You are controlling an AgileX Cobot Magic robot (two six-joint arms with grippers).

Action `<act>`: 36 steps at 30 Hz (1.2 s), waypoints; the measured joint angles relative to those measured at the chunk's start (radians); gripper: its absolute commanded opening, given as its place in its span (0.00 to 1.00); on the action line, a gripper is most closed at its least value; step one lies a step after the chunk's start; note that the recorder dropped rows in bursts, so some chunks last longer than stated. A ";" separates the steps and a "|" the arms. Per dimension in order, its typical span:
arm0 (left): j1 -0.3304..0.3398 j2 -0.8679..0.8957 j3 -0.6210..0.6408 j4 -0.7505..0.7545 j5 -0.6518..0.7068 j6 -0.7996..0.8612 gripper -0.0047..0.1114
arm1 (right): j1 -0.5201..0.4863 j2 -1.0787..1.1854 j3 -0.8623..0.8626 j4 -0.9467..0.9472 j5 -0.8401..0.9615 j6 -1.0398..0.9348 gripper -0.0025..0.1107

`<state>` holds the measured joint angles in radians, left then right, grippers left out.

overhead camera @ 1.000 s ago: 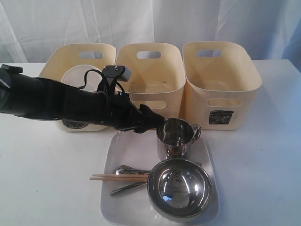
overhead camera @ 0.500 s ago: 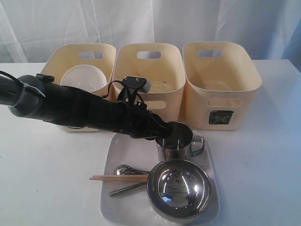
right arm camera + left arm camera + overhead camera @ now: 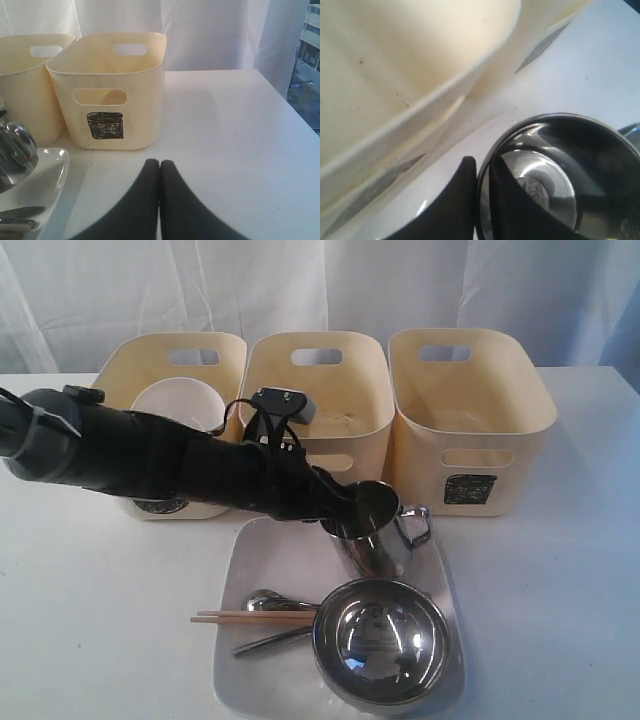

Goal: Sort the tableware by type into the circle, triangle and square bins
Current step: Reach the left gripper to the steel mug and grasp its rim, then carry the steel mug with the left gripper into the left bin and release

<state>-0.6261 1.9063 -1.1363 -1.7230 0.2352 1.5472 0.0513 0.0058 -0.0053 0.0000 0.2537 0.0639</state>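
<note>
**A:** What has the left gripper (image 3: 349, 506) got?

**B:** The rim of the shiny steel mug with a handle (image 3: 378, 540). In the left wrist view one black finger (image 3: 456, 202) lies outside the wall and the other reaches inside the cup, so the jaws are clamped across the wall.

**A:** Why there?

**B:** I'd guess because the body is round and slick. A pinch over the lip looks like the surest hold for lifting it.

**A:** Where is it?

**B:** On the far part of the large white square plate (image 3: 272, 560), just in front of the middle cream plastic tub (image 3: 320, 412). I cannot tell whether its base has left the plate.

**A:** And its heading?

**B:** Its long axis, mouth to base, leans instead of standing upright, and the mouth seems tipped toward the left arm. The handle points right in the exterior view, toward the cream tub marked with a black scribbled square (image 3: 422, 480).

**A:** The rest?

**B:** The large steel bowl (image 3: 380, 640), wooden chopsticks (image 3: 255, 617) and steel cutlery (image 3: 272, 600) wait on the plate's near part. The chopsticks lie crosswise. The small white bowl (image 3: 175, 405) sits in the left cream tub (image 3: 120, 365).

**A:** The right gripper (image 3: 159, 166)?

**B:** Its fingers are pressed together on nothing, above the white table (image 3: 225, 150). It looks parked clear of the work.
</note>
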 measured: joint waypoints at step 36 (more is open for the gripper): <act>0.149 -0.371 0.002 0.405 -0.837 0.081 0.04 | 0.000 0.000 0.000 0.000 -0.002 0.000 0.02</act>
<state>-0.4774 1.5351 -1.1341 -1.3184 -0.6019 1.6280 0.0513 0.0058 -0.0053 0.0000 0.2520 0.0639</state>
